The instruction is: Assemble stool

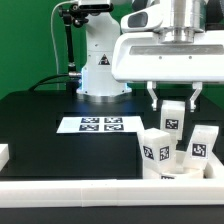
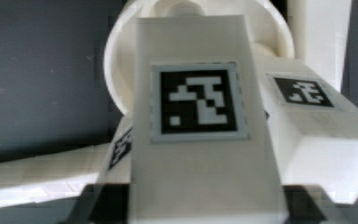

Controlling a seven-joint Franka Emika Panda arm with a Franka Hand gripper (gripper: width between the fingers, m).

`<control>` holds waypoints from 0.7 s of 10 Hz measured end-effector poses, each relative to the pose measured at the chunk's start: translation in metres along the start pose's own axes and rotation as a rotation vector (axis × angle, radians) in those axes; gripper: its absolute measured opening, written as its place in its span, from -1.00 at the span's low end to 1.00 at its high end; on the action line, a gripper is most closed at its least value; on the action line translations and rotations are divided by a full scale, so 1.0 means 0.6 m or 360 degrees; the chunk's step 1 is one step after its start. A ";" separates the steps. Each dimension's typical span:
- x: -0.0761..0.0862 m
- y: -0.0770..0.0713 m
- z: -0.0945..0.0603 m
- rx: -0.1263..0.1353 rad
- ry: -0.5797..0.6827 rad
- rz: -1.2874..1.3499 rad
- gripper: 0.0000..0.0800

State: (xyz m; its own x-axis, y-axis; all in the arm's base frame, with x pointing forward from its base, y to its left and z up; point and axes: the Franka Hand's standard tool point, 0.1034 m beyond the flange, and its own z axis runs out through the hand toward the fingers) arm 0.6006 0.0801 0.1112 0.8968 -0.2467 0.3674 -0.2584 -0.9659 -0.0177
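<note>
My gripper (image 1: 173, 105) is shut on a white stool leg (image 1: 172, 116) and holds it upright by its sides, its square tag facing the camera. In the wrist view the same leg (image 2: 194, 100) fills the middle, with my dark fingers (image 2: 108, 203) against both of its sides. The round white seat (image 2: 123, 70) shows behind it, mostly hidden. Two more tagged legs (image 1: 155, 152) (image 1: 200, 147) stand close together just below the held leg. One of them also shows in the wrist view (image 2: 304, 95).
The marker board (image 1: 100, 124) lies on the black table at the middle. A long white rim bar (image 1: 100, 190) runs along the near edge, with a short white piece (image 1: 4, 155) at the exterior view's left. The arm's white base (image 1: 100, 70) stands at the back.
</note>
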 end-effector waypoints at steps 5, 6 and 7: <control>-0.004 0.013 0.011 -0.0020 -0.0011 -0.0016 -0.15; -0.008 0.014 0.014 -0.0023 -0.0013 -0.0020 -0.15; -0.010 0.012 0.015 -0.0022 -0.0013 -0.0024 -0.15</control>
State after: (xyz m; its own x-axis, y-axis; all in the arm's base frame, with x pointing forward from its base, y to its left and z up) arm 0.5968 0.0741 0.1008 0.9036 -0.2327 0.3598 -0.2497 -0.9683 0.0007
